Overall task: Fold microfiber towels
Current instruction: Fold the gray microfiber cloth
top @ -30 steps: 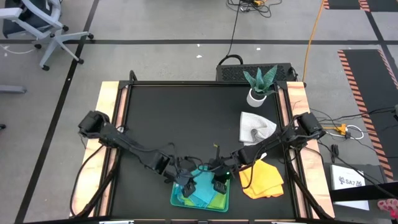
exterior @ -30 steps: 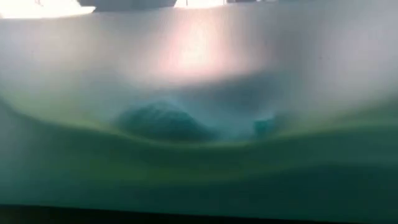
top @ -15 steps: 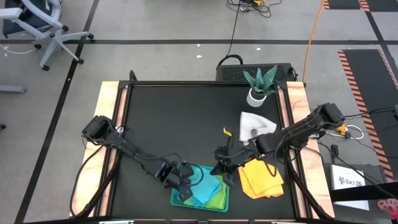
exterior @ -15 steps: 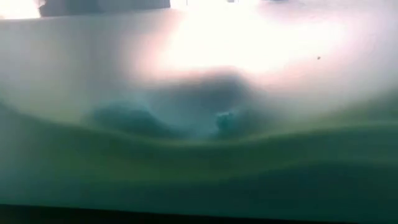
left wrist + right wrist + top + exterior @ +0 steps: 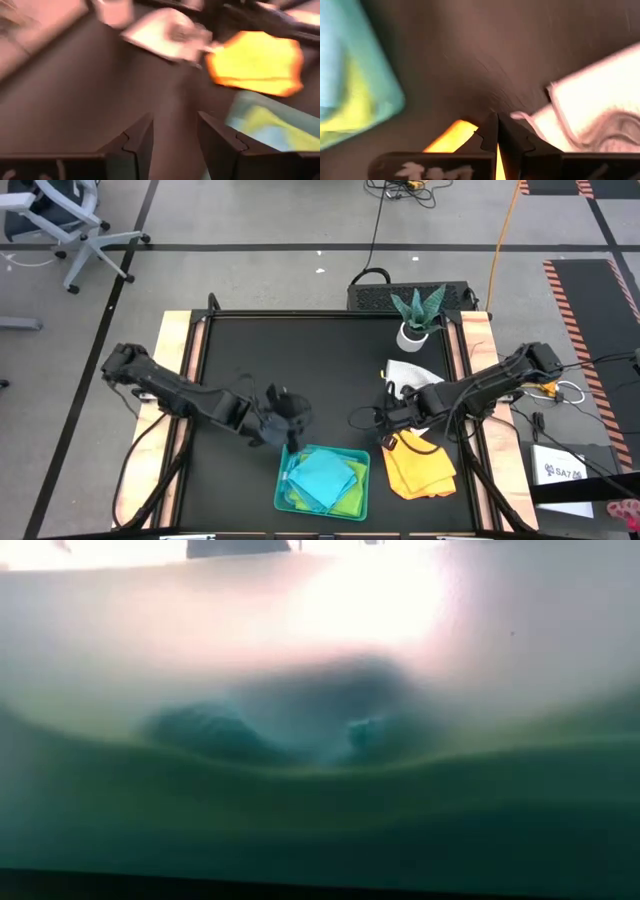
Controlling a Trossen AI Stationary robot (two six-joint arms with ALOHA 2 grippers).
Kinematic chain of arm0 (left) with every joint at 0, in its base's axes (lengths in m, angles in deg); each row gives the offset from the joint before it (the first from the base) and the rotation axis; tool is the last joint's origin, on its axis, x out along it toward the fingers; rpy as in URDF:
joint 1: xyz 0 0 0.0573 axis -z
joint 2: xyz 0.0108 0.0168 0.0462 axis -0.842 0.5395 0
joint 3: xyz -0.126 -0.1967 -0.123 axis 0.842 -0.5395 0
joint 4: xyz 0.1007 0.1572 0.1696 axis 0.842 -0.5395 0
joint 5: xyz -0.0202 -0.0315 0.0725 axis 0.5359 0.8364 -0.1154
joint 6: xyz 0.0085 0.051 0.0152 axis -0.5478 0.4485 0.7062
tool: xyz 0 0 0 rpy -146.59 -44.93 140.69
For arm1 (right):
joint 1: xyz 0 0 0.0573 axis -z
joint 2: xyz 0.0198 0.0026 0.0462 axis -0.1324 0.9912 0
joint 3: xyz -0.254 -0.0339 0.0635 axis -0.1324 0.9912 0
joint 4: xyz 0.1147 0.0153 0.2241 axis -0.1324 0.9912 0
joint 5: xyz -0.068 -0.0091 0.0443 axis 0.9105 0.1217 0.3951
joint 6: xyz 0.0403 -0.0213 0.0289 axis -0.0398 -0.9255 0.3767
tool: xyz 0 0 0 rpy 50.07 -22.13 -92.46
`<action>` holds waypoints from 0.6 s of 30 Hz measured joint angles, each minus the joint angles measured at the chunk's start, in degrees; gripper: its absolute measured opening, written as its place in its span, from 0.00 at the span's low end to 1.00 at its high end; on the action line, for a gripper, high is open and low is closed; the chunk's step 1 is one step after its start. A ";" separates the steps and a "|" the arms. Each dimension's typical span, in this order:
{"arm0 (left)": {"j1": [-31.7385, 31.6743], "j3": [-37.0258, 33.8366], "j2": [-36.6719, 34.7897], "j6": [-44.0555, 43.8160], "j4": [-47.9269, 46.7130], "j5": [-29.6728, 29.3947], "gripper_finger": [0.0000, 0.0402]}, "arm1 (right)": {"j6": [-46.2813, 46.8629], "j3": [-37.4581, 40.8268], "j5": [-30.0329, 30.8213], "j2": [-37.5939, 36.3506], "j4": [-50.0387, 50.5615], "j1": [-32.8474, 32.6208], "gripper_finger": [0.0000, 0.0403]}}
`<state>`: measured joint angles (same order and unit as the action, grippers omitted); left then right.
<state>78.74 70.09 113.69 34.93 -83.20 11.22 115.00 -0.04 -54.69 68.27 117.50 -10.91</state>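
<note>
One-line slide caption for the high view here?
Both grippers clear of the teal tray holding turquoise towels over a lime one; yellow-orange towel lies folded nearby, beside grey-white towel.

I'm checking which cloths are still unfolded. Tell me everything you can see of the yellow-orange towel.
The yellow-orange microfiber towel is a small soft cloth lying folded over in layers on the black table, its outline roughly square, so it looks folded. It sits near the table's right front, just right of the teal plastic tray and in front of the pale grey-white towel. The right gripper, jaws shut, hovers at its back-left corner; whether they touch is unclear.
</note>
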 joint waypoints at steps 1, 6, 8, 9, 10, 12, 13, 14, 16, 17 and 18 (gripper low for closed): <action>-1.15 0.00 -0.65 2.14 0.45 -1.61 0.37 | -0.11 0.00 0.02 0.36 2.16 0.18 0.00; -5.96 0.11 -3.01 9.19 -0.03 -2.52 0.37 | 1.35 0.04 1.07 1.90 8.35 2.07 0.00; -7.57 0.13 -3.02 11.14 -1.65 -2.33 0.37 | 1.94 0.04 1.54 1.98 8.11 3.49 0.00; -8.21 0.01 -3.06 11.99 -2.60 -2.27 0.37 | 2.20 0.03 1.76 2.02 7.84 4.28 0.00; -8.94 0.00 -3.05 12.42 -2.80 -2.17 0.37 | 2.86 0.04 1.86 2.09 7.42 5.04 0.00; -10.36 0.05 -2.96 12.53 -3.04 -2.18 0.37 | 3.27 0.04 1.73 2.06 6.32 6.73 0.02; -10.94 0.05 -2.90 12.55 -3.61 -2.17 0.37 | 2.45 0.02 1.29 2.02 5.37 7.56 0.03; -11.49 0.05 -2.81 12.57 -3.82 -2.15 0.37 | 1.25 0.04 0.95 2.06 4.42 8.36 0.04; -12.46 0.05 -2.75 12.57 -3.75 -2.13 0.37 | -0.86 0.04 0.86 2.07 2.32 9.97 0.08; -12.97 0.05 -2.77 12.57 -3.69 -2.13 0.37 | -2.00 0.04 0.80 2.06 1.67 10.85 0.11; -13.47 0.05 -2.80 12.57 -3.62 -2.13 0.37 | -2.83 0.02 0.52 2.06 1.44 11.74 0.13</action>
<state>65.27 70.14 110.90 47.50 -86.82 9.09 112.16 -0.02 -54.17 70.33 118.93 0.83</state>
